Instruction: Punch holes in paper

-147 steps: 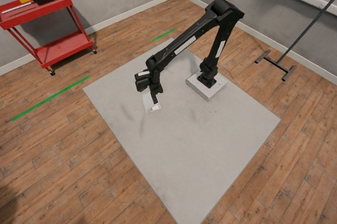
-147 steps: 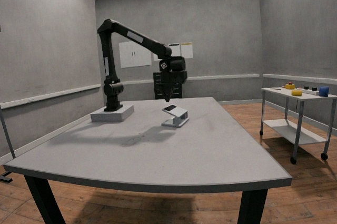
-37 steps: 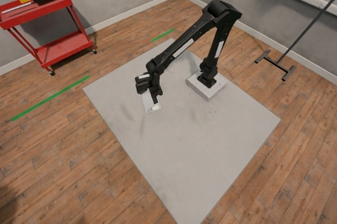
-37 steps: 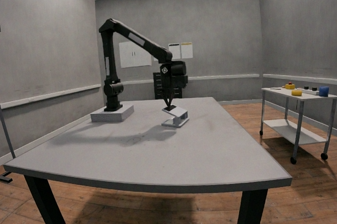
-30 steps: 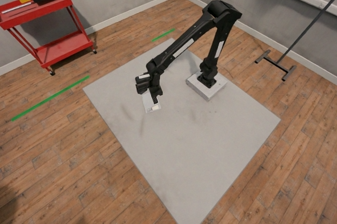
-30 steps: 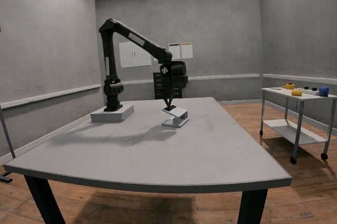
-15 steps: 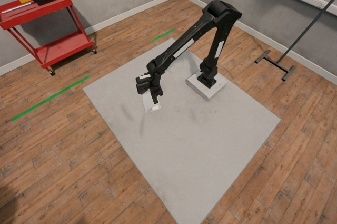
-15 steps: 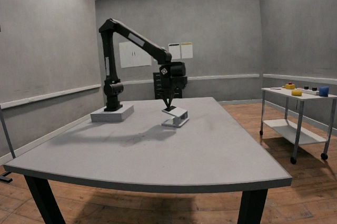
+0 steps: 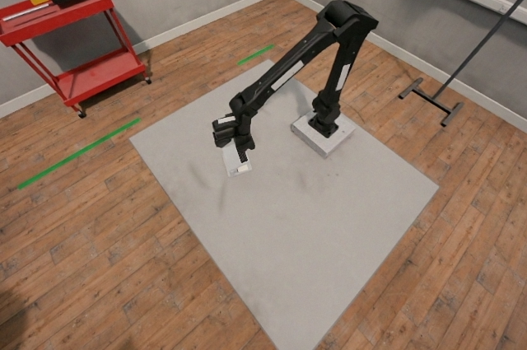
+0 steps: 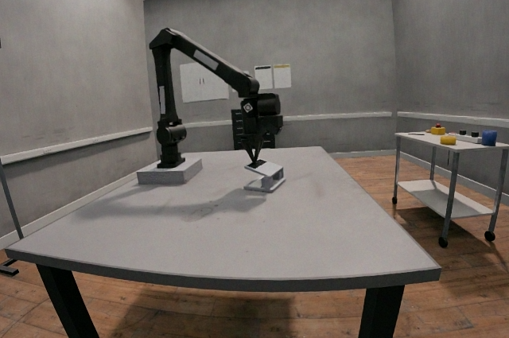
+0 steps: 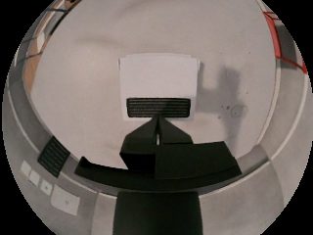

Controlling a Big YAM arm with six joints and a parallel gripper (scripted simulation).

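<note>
The white hole punch [image 9: 232, 160] [image 10: 268, 176] stands upright on the grey table [image 9: 297, 231] [image 10: 246, 239], in front of the arm's base block. Its lever [image 10: 271, 168] [image 11: 159, 74] slopes up over the base, with a dark ribbed pad [image 11: 158, 108] at its near end. The base plate shows at the punch's front. My gripper [image 9: 243, 156] [image 10: 254, 161] [image 11: 157, 117] is shut and empty. It points straight down with its tips on the dark pad of the lever.
The arm's base block [image 9: 307, 137] [image 10: 164, 176] sits behind the punch. A red cart [image 9: 63, 18] stands off the table at one side, a white cart [image 10: 452, 145] with small objects at the other. A floor stand [image 9: 430, 101] is beyond the base.
</note>
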